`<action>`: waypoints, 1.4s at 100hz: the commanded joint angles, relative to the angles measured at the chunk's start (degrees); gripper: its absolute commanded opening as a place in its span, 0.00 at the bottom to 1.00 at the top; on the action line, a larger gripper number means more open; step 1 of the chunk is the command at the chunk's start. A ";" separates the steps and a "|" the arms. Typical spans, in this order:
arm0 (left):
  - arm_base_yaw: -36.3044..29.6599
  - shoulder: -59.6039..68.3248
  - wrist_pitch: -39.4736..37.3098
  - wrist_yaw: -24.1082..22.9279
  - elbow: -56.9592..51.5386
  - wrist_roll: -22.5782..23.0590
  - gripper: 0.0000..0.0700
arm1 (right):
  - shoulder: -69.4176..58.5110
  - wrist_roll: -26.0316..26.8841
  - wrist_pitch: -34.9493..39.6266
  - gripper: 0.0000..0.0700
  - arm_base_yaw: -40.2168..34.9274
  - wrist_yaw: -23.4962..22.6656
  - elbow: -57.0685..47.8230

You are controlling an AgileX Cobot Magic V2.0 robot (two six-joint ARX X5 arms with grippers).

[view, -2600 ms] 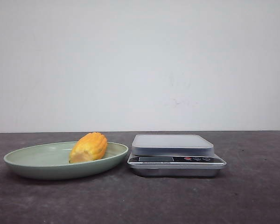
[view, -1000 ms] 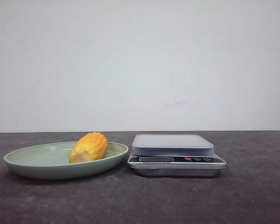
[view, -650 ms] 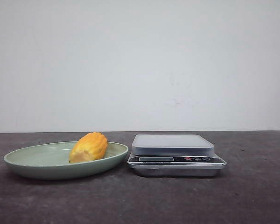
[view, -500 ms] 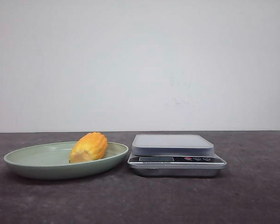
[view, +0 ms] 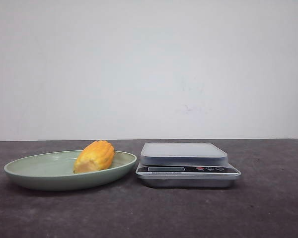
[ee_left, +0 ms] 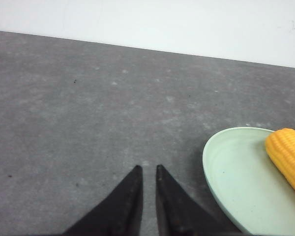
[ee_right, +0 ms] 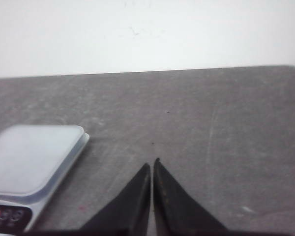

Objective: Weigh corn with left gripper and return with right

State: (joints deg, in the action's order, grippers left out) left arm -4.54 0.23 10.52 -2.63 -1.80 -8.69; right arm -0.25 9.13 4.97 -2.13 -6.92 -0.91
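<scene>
1. Nearest the robot, the left hand (ee_left: 147, 171) hangs over bare grey bench (view: 188, 213), its two black fingers (ee_left: 130, 196) nearly together with only a thin slit between them, clenched on nothing. The right hand (ee_right: 152, 167) is likewise pinched closed and empty, with the scale at about ten o'clock of it in its own view.

2. Farther out, the corn (view: 94, 156) lies on its side in the green plate (view: 35, 176), toward the plate's three o'clock edge, its pale cut end facing forward. Neither hand touches it.

3. Just beside the plate at three o'clock sits the scale (view: 186, 163), its grey tray bare; its display is too small to read.

4. The step in hand appears to be the left hand's reach for the corn. Done well, the fingers would spread first, come down across the cob's short width rather than its length, and clear the plate's raised rim. The rounded cob may roll if nudged off-centre.

5. Beyond everything stands a plain white wall (view: 149, 69).
</scene>
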 commanded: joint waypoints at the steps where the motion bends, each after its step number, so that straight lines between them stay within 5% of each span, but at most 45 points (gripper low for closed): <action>1: -0.02 -0.07 0.26 0.11 0.48 -4.57 0.00 | 0.02 3.32 -1.33 0.01 0.07 -0.26 0.15; 13: -0.02 -0.07 0.24 1.84 -2.12 -15.15 0.00 | 0.02 11.08 -5.81 0.01 0.07 -2.56 -0.74; 23: -0.02 0.17 1.09 6.25 -6.84 -18.25 0.01 | 0.02 14.93 -6.67 0.01 0.07 -5.97 -5.53; 40: -0.02 5.68 11.87 7.06 -22.32 -16.76 0.01 | -3.63 9.79 0.31 0.01 0.07 -8.09 -20.74; 63: -0.04 23.21 21.46 11.32 -48.70 -6.62 0.01 | -19.61 -0.83 15.32 0.01 0.07 -8.02 -46.03; 89: -0.04 40.46 31.26 12.17 -74.20 -2.73 0.01 | -30.34 -1.79 18.23 0.01 0.02 -9.66 -61.00; 94: -0.04 42.47 33.33 12.41 -76.83 -2.73 0.12 | -30.97 -1.57 18.25 0.02 0.00 -11.43 -61.81; 99: -0.04 43.91 35.12 13.51 -78.55 -2.71 0.40 | -31.19 -0.83 18.27 0.18 0.00 -12.92 -62.18; 107: -0.04 45.07 36.72 16.76 -79.25 -2.71 1.00 | -31.15 1.27 18.29 0.76 0.02 -12.81 -62.20; 110: -0.04 45.22 37.35 17.97 -79.25 -2.71 1.00 | -31.10 1.86 18.47 0.92 0.00 -12.90 -62.20; 113: -0.07 45.44 38.49 19.34 -79.25 -2.71 1.00 | -31.10 2.47 18.73 0.98 0.00 -13.16 -62.20; 140: -1.40 48.15 45.35 19.65 -79.23 -4.11 1.00 | -31.10 3.98 21.05 0.98 0.00 -14.32 -62.20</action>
State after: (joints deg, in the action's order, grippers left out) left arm -5.56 47.13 55.46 16.80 -80.03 -12.03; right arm -31.11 11.99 26.13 -2.13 -21.04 -62.19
